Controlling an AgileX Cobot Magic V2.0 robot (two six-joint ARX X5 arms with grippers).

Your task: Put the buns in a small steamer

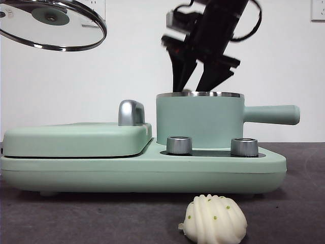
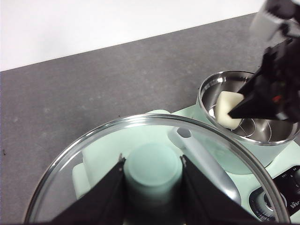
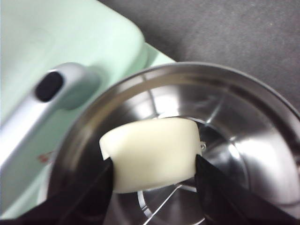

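right gripper (image 1: 200, 84) | black tapered jaws | black cables | white wrist block

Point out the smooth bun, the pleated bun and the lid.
Smooth bun (image 3: 152, 152), right wrist view: middle of its front face.
Pleated bun (image 1: 216, 221), front view: middle of its ridged side.
Lid (image 1: 76, 23), front view: glass beside the knob.

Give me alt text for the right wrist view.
The right gripper holds the smooth bun between its black jaws inside the steel-lined steamer pot. Beside the pot, a silver handle lies on the mint-green griddle lid.
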